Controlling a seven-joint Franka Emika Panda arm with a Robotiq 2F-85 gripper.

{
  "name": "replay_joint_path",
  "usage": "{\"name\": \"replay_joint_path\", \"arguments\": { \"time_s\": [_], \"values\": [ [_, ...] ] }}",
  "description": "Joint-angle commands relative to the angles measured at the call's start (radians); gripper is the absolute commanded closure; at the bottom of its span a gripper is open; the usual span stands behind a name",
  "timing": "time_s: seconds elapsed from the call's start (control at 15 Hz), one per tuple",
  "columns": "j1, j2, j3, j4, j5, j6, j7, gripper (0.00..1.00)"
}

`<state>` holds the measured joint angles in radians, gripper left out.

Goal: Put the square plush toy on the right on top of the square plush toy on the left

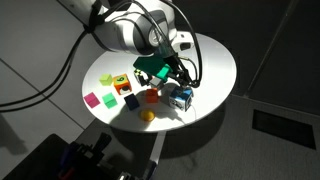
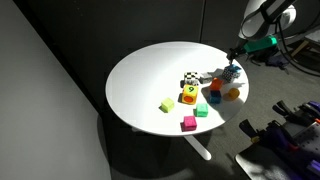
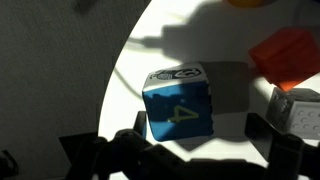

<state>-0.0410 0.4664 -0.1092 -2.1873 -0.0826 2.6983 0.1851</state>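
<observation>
The tool [image 3: 183,148] hangs wide open, holding nothing, above a blue cube [image 3: 180,100] on the white table [image 3: 200,30], near an orange block [image 3: 287,52].

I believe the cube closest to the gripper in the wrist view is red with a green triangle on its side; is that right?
Not quite: the cube closest to the gripper is blue, not red, and it carries a yellow-green 4 on its side, not a triangle. The wrist view shows this; the red-orange block lies farther off.
</observation>
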Motion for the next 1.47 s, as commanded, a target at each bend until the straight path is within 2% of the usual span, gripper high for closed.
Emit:
{"name": "replay_joint_path", "arguments": {
  "time_s": [0.0,0.6,1.4],
  "values": [
    [-0.019,0.058,0.015,0.050,0.019,0.024,-0.079,0.00],
    [-0.006,0.154,-0.007,0.135,0.010,0.020,-0.075,0.00],
    [-0.005,0.219,-0.027,0.172,0.004,0.010,-0.077,0.00]
  ]
}}
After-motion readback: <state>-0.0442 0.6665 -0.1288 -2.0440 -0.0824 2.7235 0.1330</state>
